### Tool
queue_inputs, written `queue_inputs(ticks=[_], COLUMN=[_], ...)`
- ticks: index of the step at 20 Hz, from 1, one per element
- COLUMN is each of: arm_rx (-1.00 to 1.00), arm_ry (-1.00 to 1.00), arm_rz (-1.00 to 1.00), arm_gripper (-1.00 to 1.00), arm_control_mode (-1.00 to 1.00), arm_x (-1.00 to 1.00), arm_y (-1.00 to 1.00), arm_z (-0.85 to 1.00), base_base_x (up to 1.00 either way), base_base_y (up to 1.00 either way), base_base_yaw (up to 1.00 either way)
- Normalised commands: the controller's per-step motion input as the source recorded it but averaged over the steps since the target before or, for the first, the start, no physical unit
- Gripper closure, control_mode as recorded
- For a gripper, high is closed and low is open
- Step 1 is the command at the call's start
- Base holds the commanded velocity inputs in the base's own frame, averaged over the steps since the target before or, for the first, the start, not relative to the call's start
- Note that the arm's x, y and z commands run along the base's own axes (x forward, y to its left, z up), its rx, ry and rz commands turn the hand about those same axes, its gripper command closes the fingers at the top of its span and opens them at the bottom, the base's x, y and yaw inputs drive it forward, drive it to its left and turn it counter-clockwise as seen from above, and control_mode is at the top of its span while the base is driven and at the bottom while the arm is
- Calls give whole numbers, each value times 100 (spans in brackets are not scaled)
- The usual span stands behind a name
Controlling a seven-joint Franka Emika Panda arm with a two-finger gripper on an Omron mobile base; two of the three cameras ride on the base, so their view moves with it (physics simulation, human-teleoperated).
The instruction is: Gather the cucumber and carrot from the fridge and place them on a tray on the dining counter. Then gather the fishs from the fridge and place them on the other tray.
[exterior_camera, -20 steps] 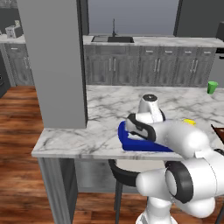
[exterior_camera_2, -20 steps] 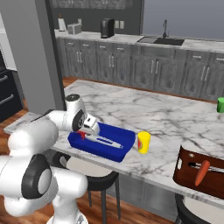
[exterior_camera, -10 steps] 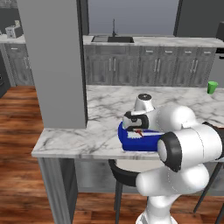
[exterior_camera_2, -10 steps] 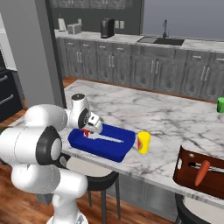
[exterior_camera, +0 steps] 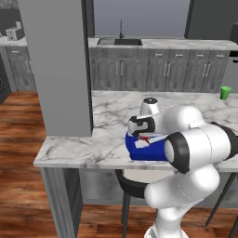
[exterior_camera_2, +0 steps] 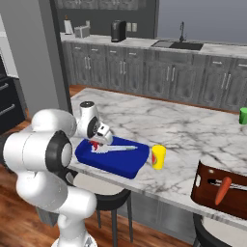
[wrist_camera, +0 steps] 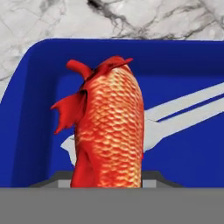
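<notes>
Red fish [wrist_camera: 109,127] over blue tray [exterior_camera_2: 91,157], fingers [exterior_camera_2: 96,144] closed on it.
Silver tongs [exterior_camera_2: 118,148] flat in tray under red fish; tray on marble worktop [exterior_camera_2: 183,130], nr front edge.

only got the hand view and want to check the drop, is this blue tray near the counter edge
observer: yes, the tray lies along the near edge of the counter, above a stool.
operator: anything close beside it
observer: a yellow cup stands right by one short end.
operator: where's the carrot
observer: the carrot lies in a brown tray further along the same edge.
</notes>
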Motion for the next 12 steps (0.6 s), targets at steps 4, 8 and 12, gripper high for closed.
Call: queue_inputs(ticks=[4, 8, 12], arm_rx=[2, 1, 0], arm_ry=[-2, -4, -7], arm_rz=[0, -1, -4], arm_gripper=[-100, -100, -100], arm_control_mode=[-100, -100, -100], arm_x=[-21, -14, -18], arm_y=[0, 0, 0], arm_z=[-7, 2, 32], base_base_x=[0, 0, 0], base_base_y=[0, 0, 0], base_base_yaw=[0, 0, 0])
